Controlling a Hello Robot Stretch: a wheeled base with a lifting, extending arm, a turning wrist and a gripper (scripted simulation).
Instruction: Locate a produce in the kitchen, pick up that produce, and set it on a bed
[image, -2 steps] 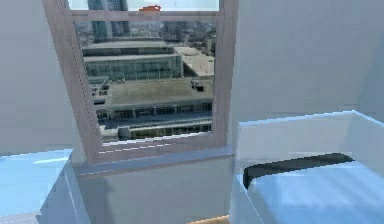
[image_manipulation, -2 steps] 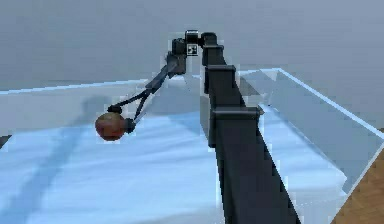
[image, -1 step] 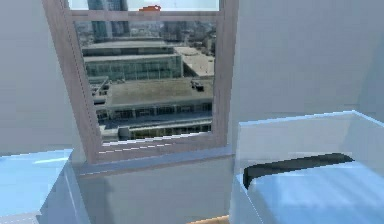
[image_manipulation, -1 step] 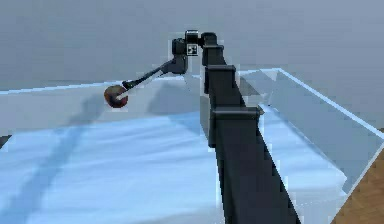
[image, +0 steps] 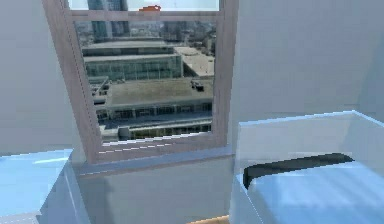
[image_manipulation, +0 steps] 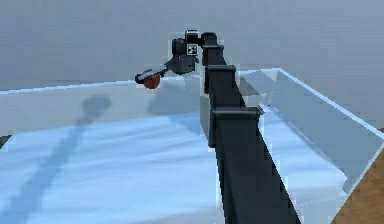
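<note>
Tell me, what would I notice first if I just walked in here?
Probably the long dark arm stretched over the pale blue bed in the arm side view, its gripper holding a small red round thing above it. In the forward view, a big window shows city buildings.

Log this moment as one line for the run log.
arm: out over bed | hand: holds small reddish round produce, clear of it | ahead: window | set-down: not yet done

Bed top (image_manipulation: 100, 165) free — rim (image_manipulation: 310, 100) flanks.
</note>
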